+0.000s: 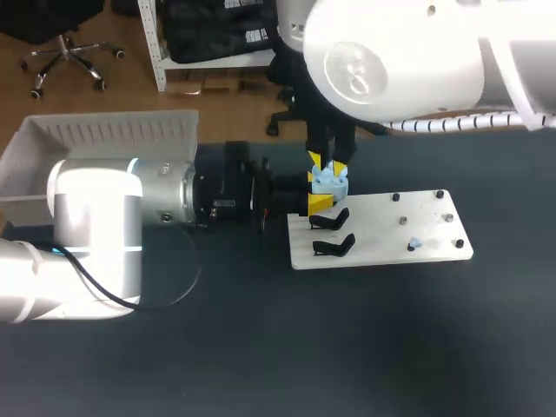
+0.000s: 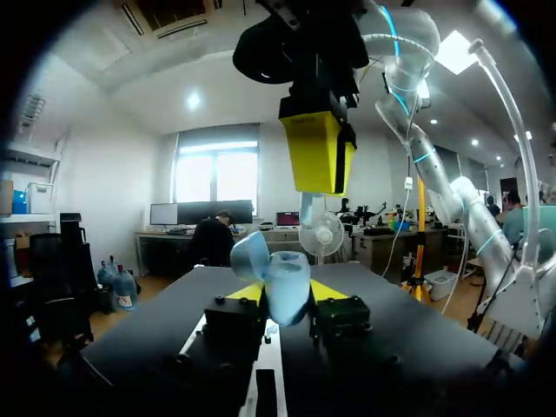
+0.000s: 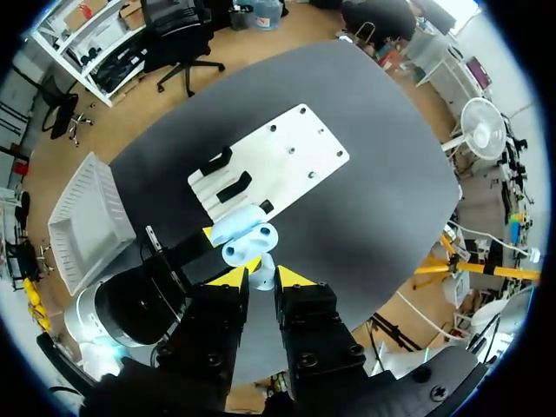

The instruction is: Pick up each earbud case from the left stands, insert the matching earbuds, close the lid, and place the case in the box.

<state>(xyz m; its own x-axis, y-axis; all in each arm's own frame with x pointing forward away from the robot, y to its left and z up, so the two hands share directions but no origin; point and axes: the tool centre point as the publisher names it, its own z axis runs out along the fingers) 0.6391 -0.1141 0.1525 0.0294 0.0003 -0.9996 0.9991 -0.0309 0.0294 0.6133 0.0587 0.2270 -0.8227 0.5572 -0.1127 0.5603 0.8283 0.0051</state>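
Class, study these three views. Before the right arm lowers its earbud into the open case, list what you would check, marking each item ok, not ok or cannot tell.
1. Left gripper shut on the earbud case, a finger on each side: ok.
2. Lid swung open: ok.
3. Right gripper shut on an earbud: ok.
4. Earbud lined up with its socket: cannot tell. It hangs just above the case, but the sockets are hidden.
5. Second earbud waiting on the white board: ok.
6. Room in the box for the case: cannot tell, since the left arm hides part of it.
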